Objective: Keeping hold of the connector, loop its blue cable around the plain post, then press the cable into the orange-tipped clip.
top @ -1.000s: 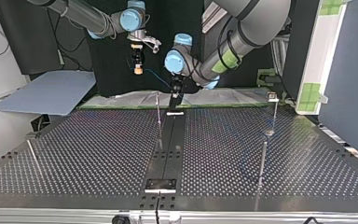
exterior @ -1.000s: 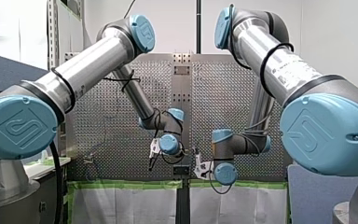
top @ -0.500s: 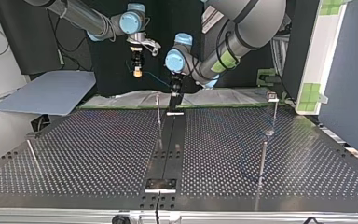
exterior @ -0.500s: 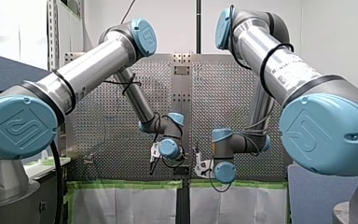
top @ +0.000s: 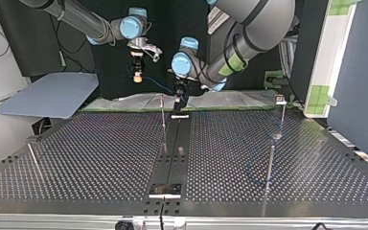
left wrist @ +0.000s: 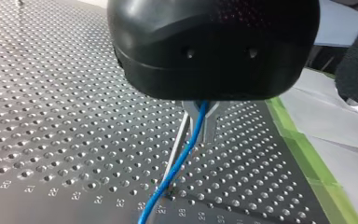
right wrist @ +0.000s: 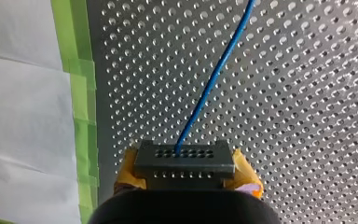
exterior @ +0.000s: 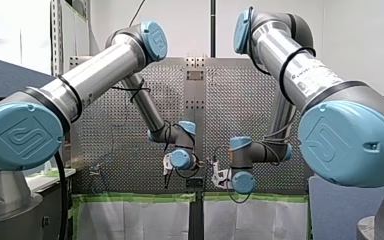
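In the right wrist view my right gripper point(right wrist: 186, 175) is shut, its yellow pads point(right wrist: 245, 173) clamped on a dark grey connector point(right wrist: 184, 161). The blue cable point(right wrist: 213, 81) runs from the connector away over the perforated table. In the left wrist view my left gripper point(left wrist: 199, 126) has its metal fingers shut on the blue cable point(left wrist: 181, 159), with a thin plain post point(left wrist: 176, 145) just beside it. In the top view my right gripper point(top: 136, 76) hangs left of my left gripper point(top: 178, 103), and the cable point(top: 160, 87) spans between them. The plain post point(top: 163, 117) stands next to my left gripper.
A post with a small clip on top point(top: 281, 100) stands at the top view's right, and a bare post point(top: 270, 167) is nearer the camera. Another thin post point(top: 32, 155) leans at the left. Green tape point(right wrist: 77, 88) edges the table, with white sheeting beyond it.
My right gripper has carried the connector further to the top view's left and slightly down the picture. My left gripper has sunk a little and stays by the post, still holding the cable.
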`<state>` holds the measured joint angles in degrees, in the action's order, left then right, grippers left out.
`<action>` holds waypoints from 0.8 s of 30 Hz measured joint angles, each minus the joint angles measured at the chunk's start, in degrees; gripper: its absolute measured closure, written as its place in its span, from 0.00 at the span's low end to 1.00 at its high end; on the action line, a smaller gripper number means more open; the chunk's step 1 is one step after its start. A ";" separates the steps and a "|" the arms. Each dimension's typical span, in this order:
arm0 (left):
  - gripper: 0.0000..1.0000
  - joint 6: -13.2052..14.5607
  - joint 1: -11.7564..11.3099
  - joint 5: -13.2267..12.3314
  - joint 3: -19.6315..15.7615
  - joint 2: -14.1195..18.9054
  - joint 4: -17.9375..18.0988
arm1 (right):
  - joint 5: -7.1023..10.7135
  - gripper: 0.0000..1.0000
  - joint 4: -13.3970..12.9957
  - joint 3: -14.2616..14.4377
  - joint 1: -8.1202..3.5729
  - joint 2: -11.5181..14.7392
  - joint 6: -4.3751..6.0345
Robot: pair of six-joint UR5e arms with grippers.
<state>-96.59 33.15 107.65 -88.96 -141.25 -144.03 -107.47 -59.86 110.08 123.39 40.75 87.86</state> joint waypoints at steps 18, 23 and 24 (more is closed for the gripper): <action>1.00 -3.63 -0.59 -1.18 3.33 -4.03 1.27 | 0.09 1.00 0.01 -1.08 -2.59 -0.22 -0.90; 1.00 -4.40 -0.85 -1.41 3.73 -4.15 1.54 | 0.16 1.00 1.01 -2.18 -3.31 -0.24 -0.77; 1.00 -4.45 -0.91 -1.58 3.82 -4.29 1.53 | 0.15 1.00 1.10 -2.31 -3.46 -0.25 -0.80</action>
<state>-101.04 32.25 106.07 -85.15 -145.54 -142.50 -107.32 -58.75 107.77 119.93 40.50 87.06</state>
